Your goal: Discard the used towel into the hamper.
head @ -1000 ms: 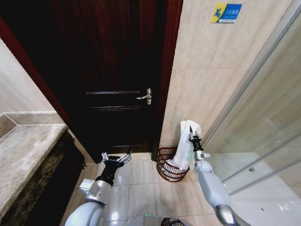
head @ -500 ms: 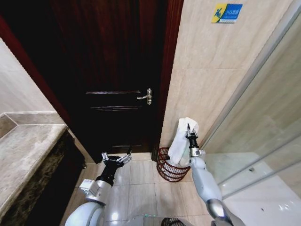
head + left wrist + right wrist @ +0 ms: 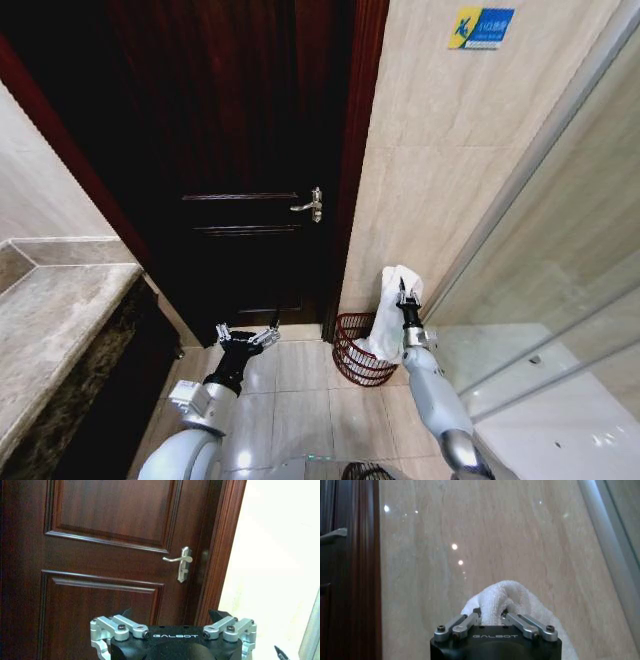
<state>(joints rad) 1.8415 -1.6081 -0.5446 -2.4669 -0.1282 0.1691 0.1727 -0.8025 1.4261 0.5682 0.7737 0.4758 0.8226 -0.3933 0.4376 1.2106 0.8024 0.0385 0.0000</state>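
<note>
A white towel (image 3: 389, 318) hangs from my right gripper (image 3: 403, 294), which is shut on its upper fold. The towel's lower end reaches down inside the hamper (image 3: 352, 361), a round dark reddish wire basket on the floor by the wall corner. In the right wrist view the towel (image 3: 512, 594) bulges up between the closed fingers (image 3: 468, 623), with the tiled wall behind. My left gripper (image 3: 248, 338) is held low in front of the door, to the left of the hamper. In its wrist view the left gripper (image 3: 172, 615) stands open with nothing in it.
A dark wooden door (image 3: 240, 150) with a metal handle (image 3: 312, 205) fills the middle. A marble counter (image 3: 50, 320) runs along the left. A glass partition (image 3: 560, 300) stands to the right of the hamper. Tiled floor (image 3: 290, 400) lies open before the hamper.
My right gripper has shifted a little to the left and dropped slightly, so the towel hangs lower into the hamper. The left arm has stayed put.
</note>
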